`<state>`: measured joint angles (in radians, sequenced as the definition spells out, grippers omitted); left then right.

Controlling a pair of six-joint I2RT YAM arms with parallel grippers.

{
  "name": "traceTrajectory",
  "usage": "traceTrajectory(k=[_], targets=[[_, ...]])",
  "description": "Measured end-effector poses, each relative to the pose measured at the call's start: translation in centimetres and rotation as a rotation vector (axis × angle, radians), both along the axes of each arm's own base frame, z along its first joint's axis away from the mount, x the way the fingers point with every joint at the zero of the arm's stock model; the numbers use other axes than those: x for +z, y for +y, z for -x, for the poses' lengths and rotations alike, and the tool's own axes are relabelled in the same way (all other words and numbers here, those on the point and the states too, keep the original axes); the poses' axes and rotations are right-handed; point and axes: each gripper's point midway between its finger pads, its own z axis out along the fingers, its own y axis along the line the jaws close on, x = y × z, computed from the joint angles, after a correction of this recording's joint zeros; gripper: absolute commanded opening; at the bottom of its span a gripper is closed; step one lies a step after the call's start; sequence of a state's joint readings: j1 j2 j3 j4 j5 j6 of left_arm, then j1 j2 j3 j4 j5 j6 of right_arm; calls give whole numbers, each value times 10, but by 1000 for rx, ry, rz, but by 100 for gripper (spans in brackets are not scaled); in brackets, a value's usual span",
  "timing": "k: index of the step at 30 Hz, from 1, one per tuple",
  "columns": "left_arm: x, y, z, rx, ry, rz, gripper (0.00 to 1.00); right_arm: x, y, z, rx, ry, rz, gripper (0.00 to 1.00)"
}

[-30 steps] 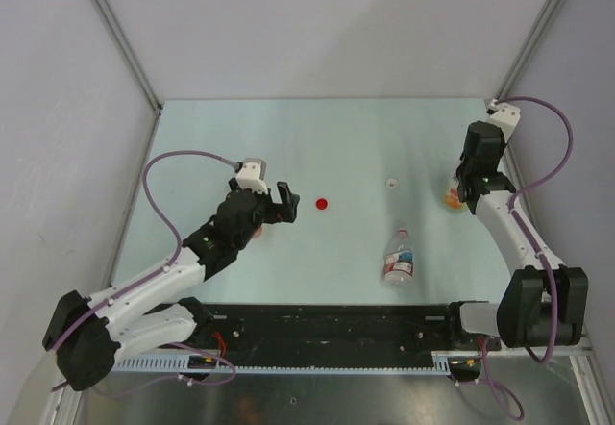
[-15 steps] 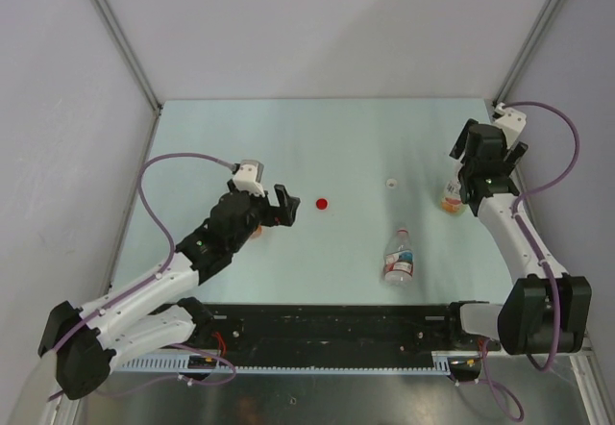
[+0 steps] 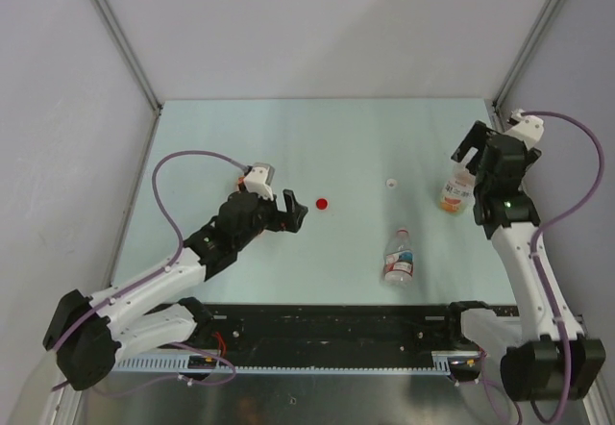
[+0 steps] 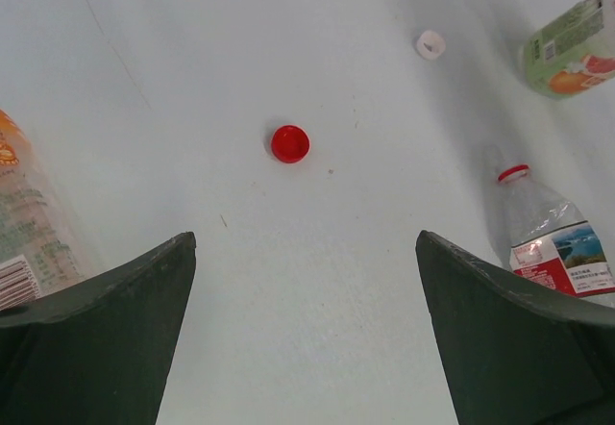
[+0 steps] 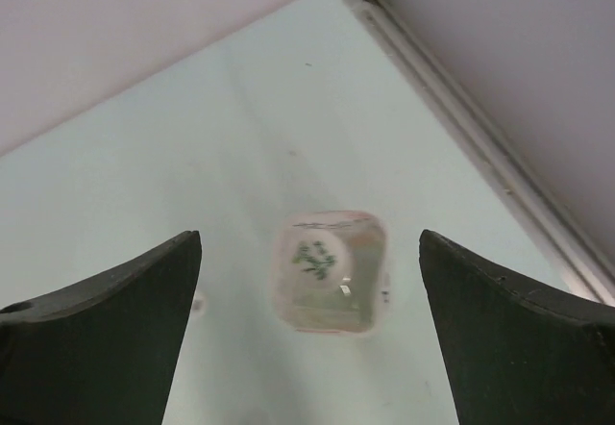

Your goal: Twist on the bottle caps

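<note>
The red cap (image 3: 322, 203) (image 4: 289, 143) lies on the table just ahead of my left gripper (image 3: 293, 212) (image 4: 306, 252), which is open and holds nothing. Further right lies a white cap (image 3: 391, 183) (image 4: 430, 45). A clear bottle with a red-and-white label (image 3: 399, 260) (image 4: 553, 252) lies on its side with a red ring at its neck. The orange-liquid bottle (image 3: 454, 192) (image 5: 329, 271) stands upright with a white top on it, directly below my open right gripper (image 3: 473, 161) (image 5: 309, 242). At the left edge of the left wrist view is another bottle (image 4: 24, 233).
The right wall's rail (image 5: 461, 127) runs close beside the orange bottle, at the table's far right corner. The black base rail (image 3: 336, 329) runs along the near edge between the two arms.
My right gripper has opened and risen off the orange bottle, which stays standing. My left gripper has edged right toward the red cap.
</note>
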<state>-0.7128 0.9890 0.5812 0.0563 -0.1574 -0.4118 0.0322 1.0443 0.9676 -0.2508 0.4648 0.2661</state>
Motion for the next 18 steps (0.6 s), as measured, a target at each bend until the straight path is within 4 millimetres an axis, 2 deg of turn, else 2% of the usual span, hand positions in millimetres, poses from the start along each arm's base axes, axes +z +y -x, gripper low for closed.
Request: traceTrajectory(k=[2,5,7,9,12,14,16,18], targets=[[-5,-2,0,-1,18,-2,99,18,13,9,67,-57,-36,99],[-18,-5,-3,6,61,-17,99,46,43,22,227,-153,-94,99],[-26,-11,-10,9,97,-36,99,57,74,29,369,-186,-129,99],[-31,-20,-20,11,124,-50,99,63,117,38,562,-201,-164,99],[-33,-39,-42,14,156,-60,99,52,179,60,827,-169,-208,99],[-35,-48,-58,20,170,-59,95,34,208,76,945,-115,-223,100],[-38,-53,-72,30,182,-64,90,14,223,92,1017,-65,-224,99],[-44,-56,-84,38,197,-70,84,0,229,105,1051,-41,-218,99]])
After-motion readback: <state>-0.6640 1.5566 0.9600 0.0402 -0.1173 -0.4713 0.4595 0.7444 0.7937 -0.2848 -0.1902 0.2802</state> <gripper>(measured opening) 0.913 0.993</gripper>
